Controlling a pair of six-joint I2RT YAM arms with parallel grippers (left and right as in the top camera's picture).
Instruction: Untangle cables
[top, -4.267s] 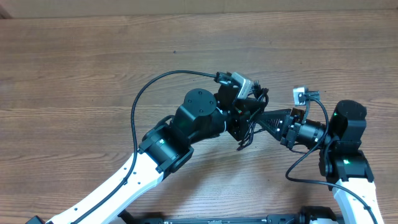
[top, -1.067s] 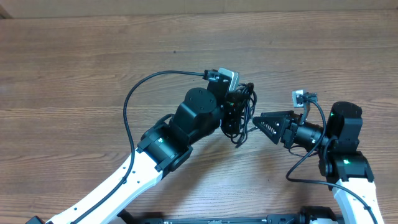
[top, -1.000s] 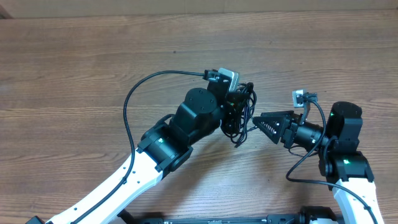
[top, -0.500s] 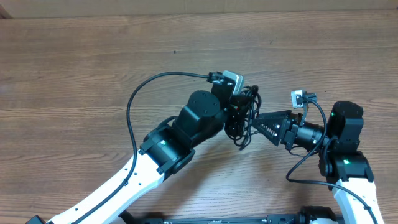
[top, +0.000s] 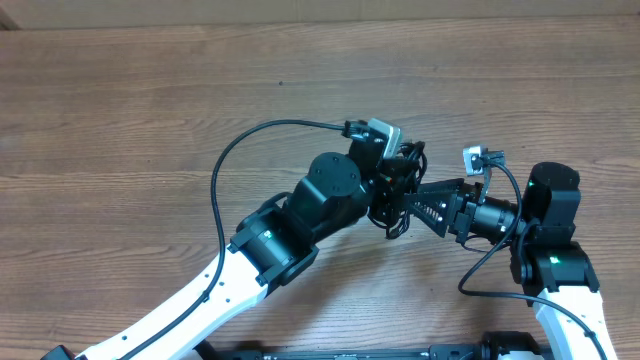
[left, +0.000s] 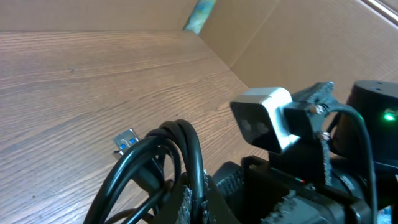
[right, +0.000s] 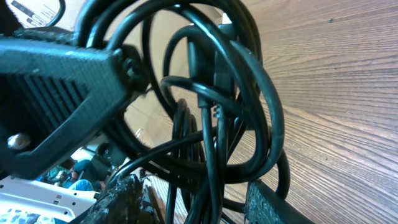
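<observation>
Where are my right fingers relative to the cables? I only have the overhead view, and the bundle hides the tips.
Observer: On the right wrist view, the right gripper is open. Several strands of the cables run down between its fingers.
Operator: Is the left one gripping them?
Observer: Yes. The left wrist view shows the left gripper shut on the cables, with the loops arching up out of it.
Operator: Any plug sticking out?
Observer: In the left wrist view, a silvery plug with a blue insert pokes out to the left of the loops.
</observation>
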